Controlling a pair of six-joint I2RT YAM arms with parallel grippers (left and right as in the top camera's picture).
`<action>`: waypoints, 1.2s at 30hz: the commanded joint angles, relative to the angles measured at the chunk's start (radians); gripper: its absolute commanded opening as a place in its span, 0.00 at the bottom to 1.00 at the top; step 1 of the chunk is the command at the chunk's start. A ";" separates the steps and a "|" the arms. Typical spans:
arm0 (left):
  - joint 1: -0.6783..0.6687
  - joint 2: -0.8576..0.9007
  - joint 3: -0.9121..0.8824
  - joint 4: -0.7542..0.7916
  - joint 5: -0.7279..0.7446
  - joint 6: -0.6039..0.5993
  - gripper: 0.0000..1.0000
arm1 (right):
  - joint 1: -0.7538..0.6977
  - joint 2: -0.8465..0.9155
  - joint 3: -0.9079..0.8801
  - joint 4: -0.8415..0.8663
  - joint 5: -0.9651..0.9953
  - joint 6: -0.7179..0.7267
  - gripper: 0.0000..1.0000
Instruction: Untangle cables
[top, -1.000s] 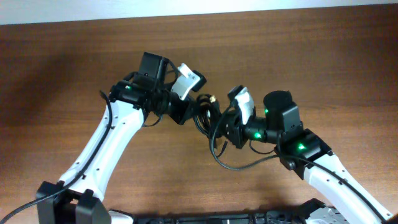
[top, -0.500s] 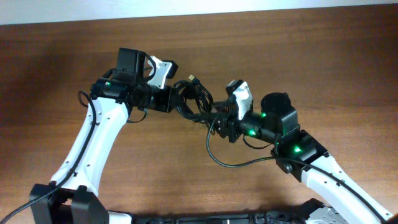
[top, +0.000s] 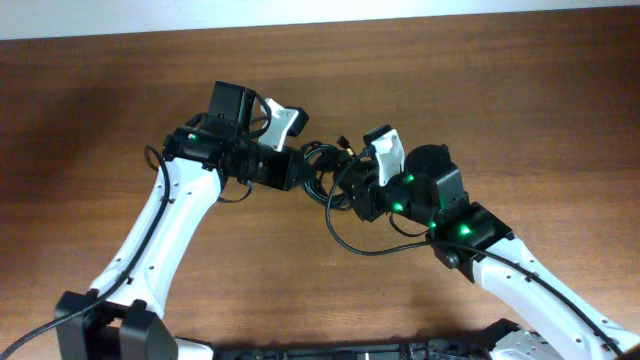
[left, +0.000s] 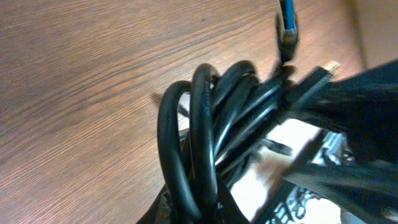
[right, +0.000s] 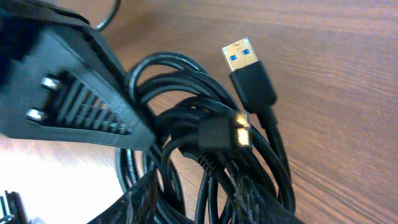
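Overhead, the wooden table (top: 520, 90) fills the frame, and both arms reach toward its middle. The left arm (top: 165, 235), white with a black wrist, comes in from the lower left. The right arm (top: 530, 280) comes in from the lower right, with green lights on its wrist. The left gripper (top: 298, 170) and the right gripper (top: 352, 192) face each other, close together, with the cables (top: 325, 168) bunched as a dark knot between them. The right arm's own camera cable sags toward the near edge and curves back over the right arm.

The left wrist view shows the cables (left: 198, 143) rising from between that gripper's fingers as several stacked black loops. The fingers are closed on the lower part of the bundle. A blue-tipped plug (left: 287, 28) hangs blurred at the top.

In the right wrist view, two tape-wrapped fingertips (right: 252, 200) sit at the bottom edge on either side of the cords. The cables (right: 180, 118) coil over one another there, well above the wood. The left gripper's ribbed black finger (right: 78, 93) lies across the coils from the left. A USB-A plug (right: 244, 56) with a blue insert points up and away. A smaller silvery plug (right: 239, 134) lies in the middle of the coils.
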 joint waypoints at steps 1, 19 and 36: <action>-0.002 -0.007 0.023 0.044 0.315 -0.002 0.00 | 0.006 0.017 0.003 -0.041 0.074 -0.024 0.40; 0.077 -0.007 0.023 0.188 -0.186 -0.401 0.00 | 0.005 -0.210 0.003 -0.206 -0.234 -0.065 0.04; 0.137 -0.066 0.023 0.156 -0.222 -0.517 0.00 | 0.005 -0.166 0.003 -0.218 0.157 0.208 0.14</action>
